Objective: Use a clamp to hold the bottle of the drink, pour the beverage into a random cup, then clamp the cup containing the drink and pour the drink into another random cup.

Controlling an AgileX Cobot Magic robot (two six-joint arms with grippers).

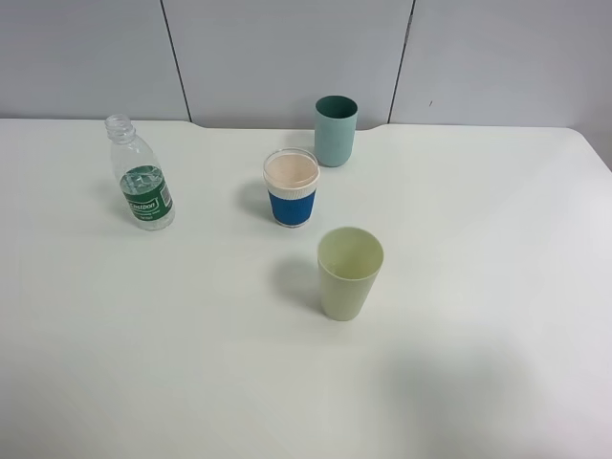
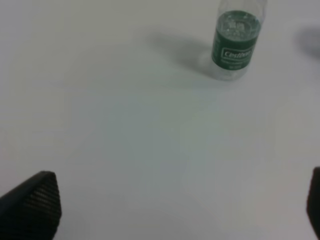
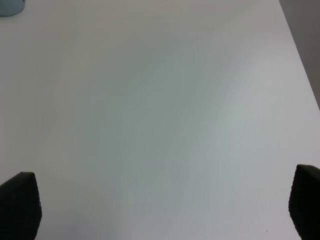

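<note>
A clear uncapped plastic bottle [image 1: 142, 176] with a green label stands upright at the left of the white table [image 1: 497, 287]. It also shows in the left wrist view [image 2: 236, 42], some way ahead of my left gripper [image 2: 175, 205], which is open and empty. A blue-sleeved cup [image 1: 291, 187] with a white rim stands mid-table, a teal cup [image 1: 336, 130] behind it and a pale green cup [image 1: 349, 273] in front. My right gripper [image 3: 165, 210] is open and empty over bare table; the teal cup's base [image 3: 9, 6] shows at a corner. Neither arm shows in the exterior view.
Grey wall panels [image 1: 287, 57] rise behind the table's far edge. The table's right edge [image 3: 300, 65] shows in the right wrist view.
</note>
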